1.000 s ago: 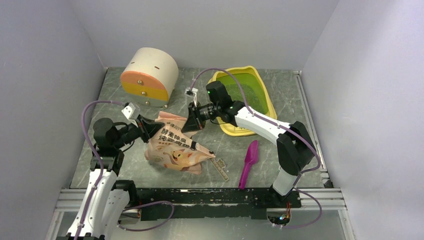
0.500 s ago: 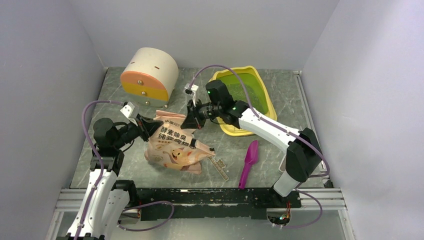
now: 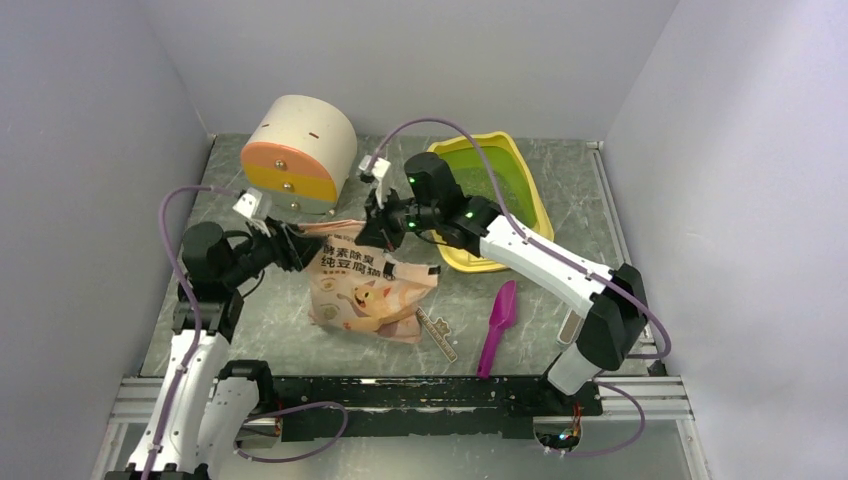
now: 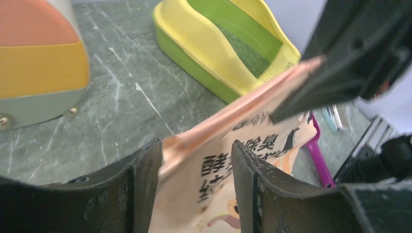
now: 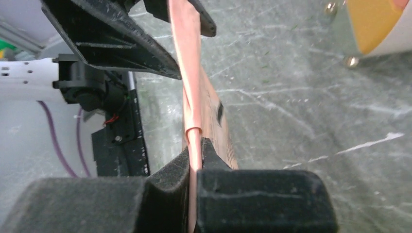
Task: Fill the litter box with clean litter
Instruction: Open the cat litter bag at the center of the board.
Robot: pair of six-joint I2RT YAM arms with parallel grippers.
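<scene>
Table — wrist cam: R end effector pinching bag.

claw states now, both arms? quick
Left claw: open, fingers either side of the top edge of the pink bag, not clamped.
Right claw: closed, pinching the pink bag by its top edge.

Pale lilac walls enclose a grey-green marbled tabletop; even, soft light.
</scene>
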